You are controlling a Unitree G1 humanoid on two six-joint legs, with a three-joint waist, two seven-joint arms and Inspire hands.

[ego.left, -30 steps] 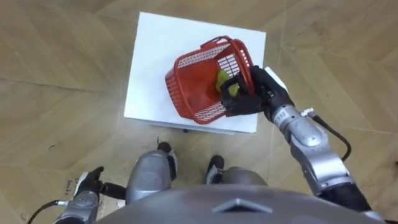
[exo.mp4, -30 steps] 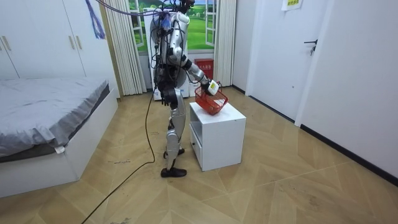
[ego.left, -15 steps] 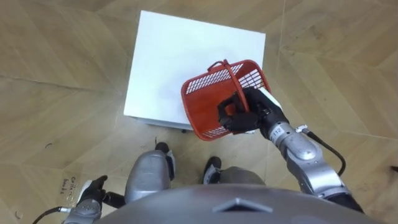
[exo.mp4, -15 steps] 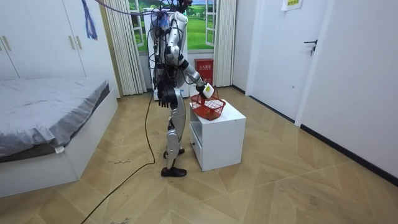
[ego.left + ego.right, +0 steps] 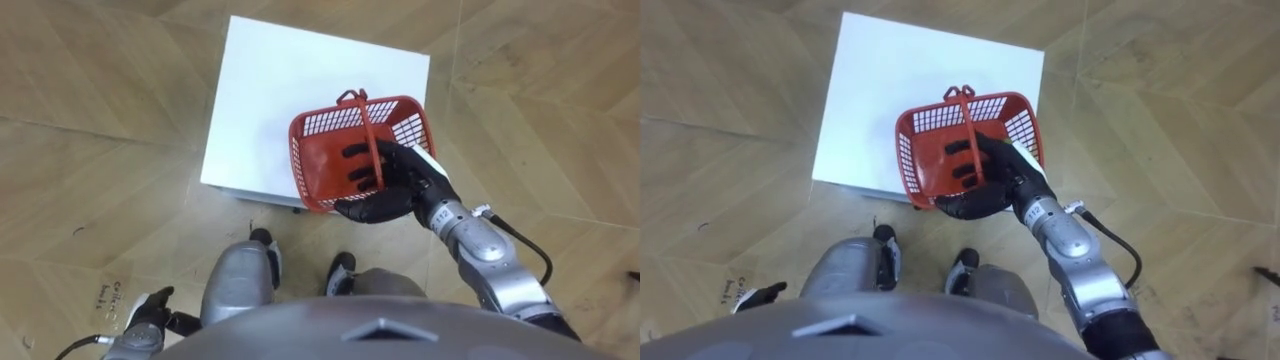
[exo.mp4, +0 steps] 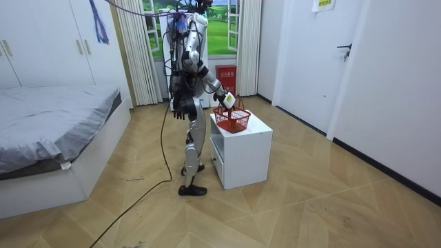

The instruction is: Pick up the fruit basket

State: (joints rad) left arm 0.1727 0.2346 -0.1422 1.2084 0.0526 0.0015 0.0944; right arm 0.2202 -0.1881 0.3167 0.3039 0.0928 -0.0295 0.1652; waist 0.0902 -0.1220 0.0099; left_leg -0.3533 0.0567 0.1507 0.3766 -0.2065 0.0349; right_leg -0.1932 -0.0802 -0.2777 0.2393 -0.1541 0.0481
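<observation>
Left eye view: right hand (image 5: 392,190) opening round the handle (image 5: 364,125) of the basket (image 5: 315,165). Resting beneath the hand, over the cabinet's (image 5: 270,90) near edge.

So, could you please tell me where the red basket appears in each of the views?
Left eye view: red basket at centre, over the white cabinet's near right corner.
Right eye view: red basket just left of centre, over the same corner.
Room view: red basket at centre, over the white cabinet's top.
Shared landmark: the white cabinet.
</observation>
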